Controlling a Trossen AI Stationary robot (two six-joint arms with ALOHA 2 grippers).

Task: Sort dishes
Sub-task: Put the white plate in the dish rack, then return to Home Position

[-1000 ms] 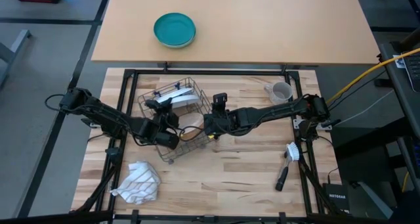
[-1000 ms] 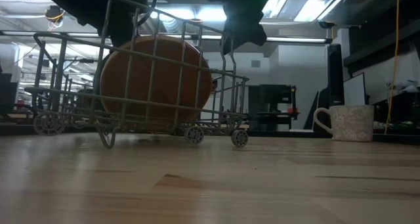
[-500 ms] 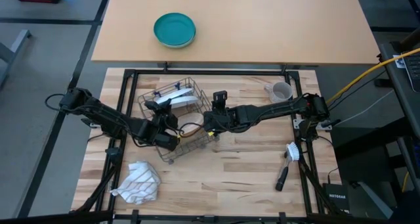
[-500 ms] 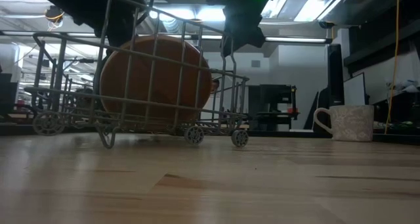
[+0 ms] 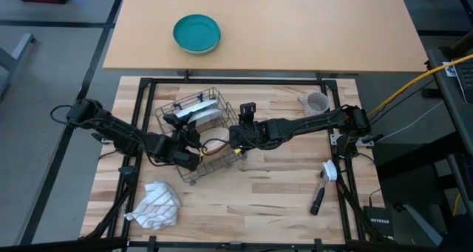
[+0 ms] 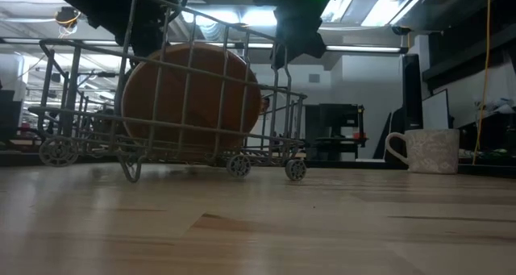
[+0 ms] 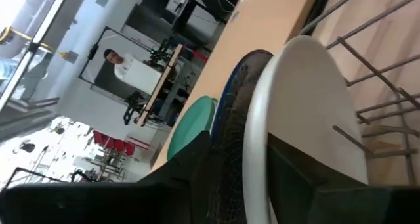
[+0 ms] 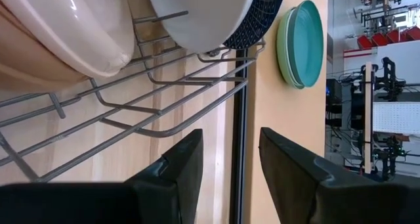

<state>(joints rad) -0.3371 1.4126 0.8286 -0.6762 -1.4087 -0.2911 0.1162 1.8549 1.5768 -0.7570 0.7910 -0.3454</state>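
Wire dish rack [image 5: 194, 136] on wood worktop [image 5: 251, 200], left of centre, small wheels at feet.

- Peach-pink bowl [image 6: 189, 97]: on edge inside rack, at end nearest right arm.
- White plate [image 7: 308, 106]: upright in rack slot, just beside bowl.
- Blue plate [image 7: 237, 112]: upright directly behind white plate, touching or nearly so; dark patterned underside.
- Grey mug [image 5: 316, 103]: upright on worktop, far right corner, well apart from rack; handle twd rack.
- Left hand [image 5: 186, 131]: reaching into rack, at rim of white plate. Opening, plate rim betw. fingers.
- Right hand [image 5: 233, 140]: above rack's right end, near bowl; fingers [image 8: 177, 171] part open, nothing betw. them, holding nothing.
- Teal-green bowl [image 5: 196, 33]: on separate tan worktop [image 5: 295, 30] behind, clear of both arms.
- White cloth w/ dark stripes [image 5: 157, 205]: crumpled, front left.
- Dish brush [image 5: 325, 179]: flat on worktop, front right, white head, black handle.
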